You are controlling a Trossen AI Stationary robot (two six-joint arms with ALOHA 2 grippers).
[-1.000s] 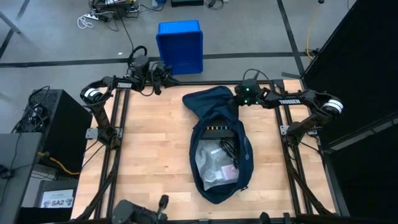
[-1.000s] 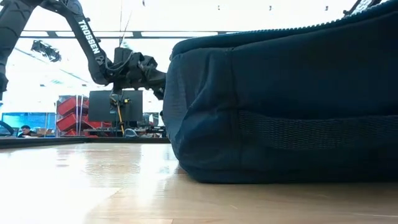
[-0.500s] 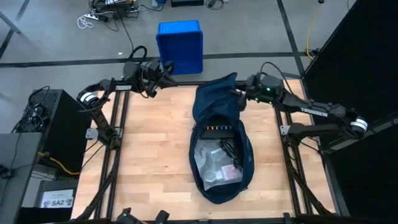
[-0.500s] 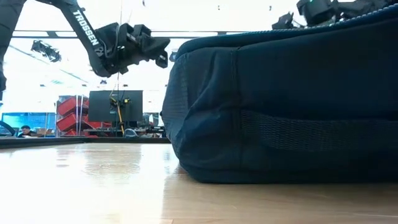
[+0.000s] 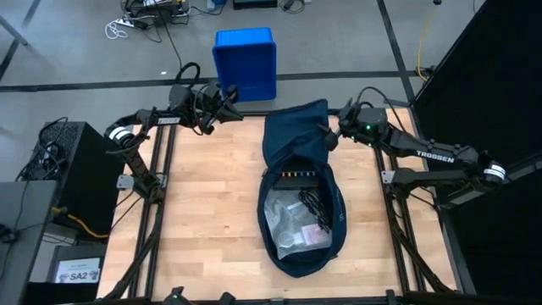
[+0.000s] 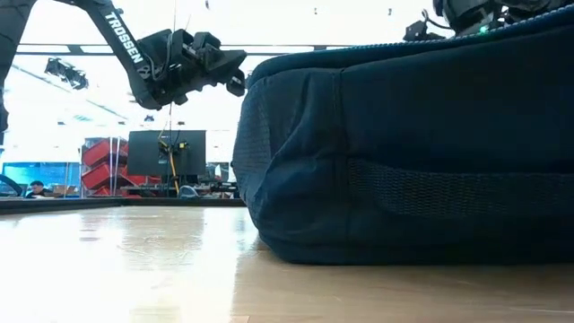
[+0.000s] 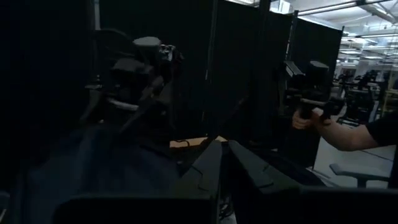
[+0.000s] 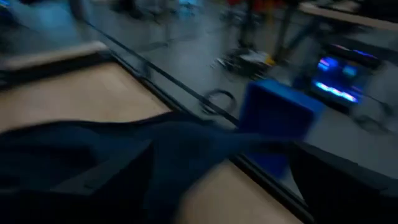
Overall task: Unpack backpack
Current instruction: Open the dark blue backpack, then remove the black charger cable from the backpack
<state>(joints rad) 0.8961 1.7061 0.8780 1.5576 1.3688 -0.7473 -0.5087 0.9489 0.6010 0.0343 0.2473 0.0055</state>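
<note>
Your right gripper [image 5: 330, 135]: jaws spread wide, at the raised flap of the large soft dark navy fabric backpack [image 5: 298, 199]; grip on flap not discernible. Your left gripper [image 5: 230, 95]: closed, empty, above the table's far left edge. Backpack: lying unzipped mid-table on the light wooden tabletop [image 5: 212, 212], clear bagged contents [image 5: 296, 222] showing.

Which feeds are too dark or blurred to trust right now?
Right wrist view is motion-smeared, the backpack only a dark blur; left wrist view is very dim; low view is backlit, bright windows silhouetting the left gripper; high view is evenly lit and sharp.
</note>
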